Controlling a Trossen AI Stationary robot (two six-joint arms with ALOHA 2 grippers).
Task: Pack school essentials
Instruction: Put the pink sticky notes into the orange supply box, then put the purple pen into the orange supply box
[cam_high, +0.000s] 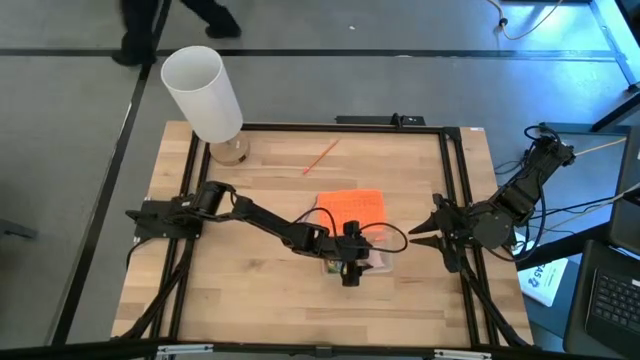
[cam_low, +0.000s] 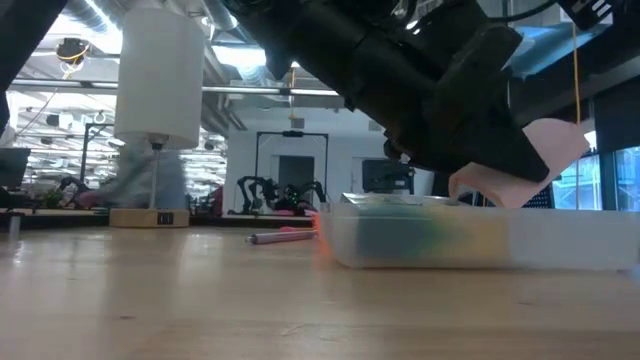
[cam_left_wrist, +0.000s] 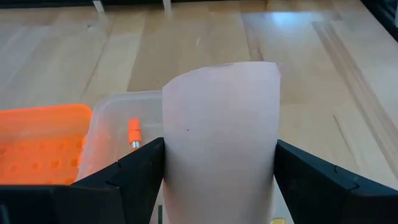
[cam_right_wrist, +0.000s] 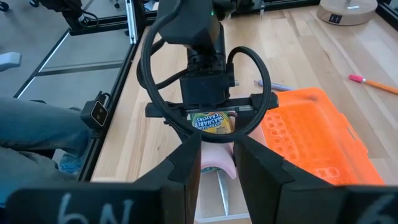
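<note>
My left gripper (cam_high: 350, 268) hangs over the clear plastic box (cam_low: 560, 245), shut on the pink sticky-note pad (cam_left_wrist: 221, 124). The green-and-yellow crayon box (cam_right_wrist: 211, 122) lies inside the box, along with an orange pencil end (cam_left_wrist: 134, 134). A thin red pencil (cam_high: 320, 157) lies on the far part of the table. A pen (cam_low: 280, 238) rests on the wood beside the box. My right gripper (cam_high: 418, 235) waits open near the table's right edge, pointing toward the box. I see no scissors. My left gripper pinches the pink pad between its two fingers (cam_left_wrist: 143, 171), which sit on its two opposite side edges (cam_left_wrist: 171, 155). The pad bows outward between them. The fingers come slanting down from above. The pad is tilted just over the box's rim (cam_low: 540, 160); whether its low end touches the box is hidden.
The orange lid (cam_high: 352, 205) lies flat on the table against the box's far side. A tall white cylinder (cam_high: 203, 95) stands on a round base at the far left corner. Black rails frame the table. Bare wood stretches along the near side and to the left.
</note>
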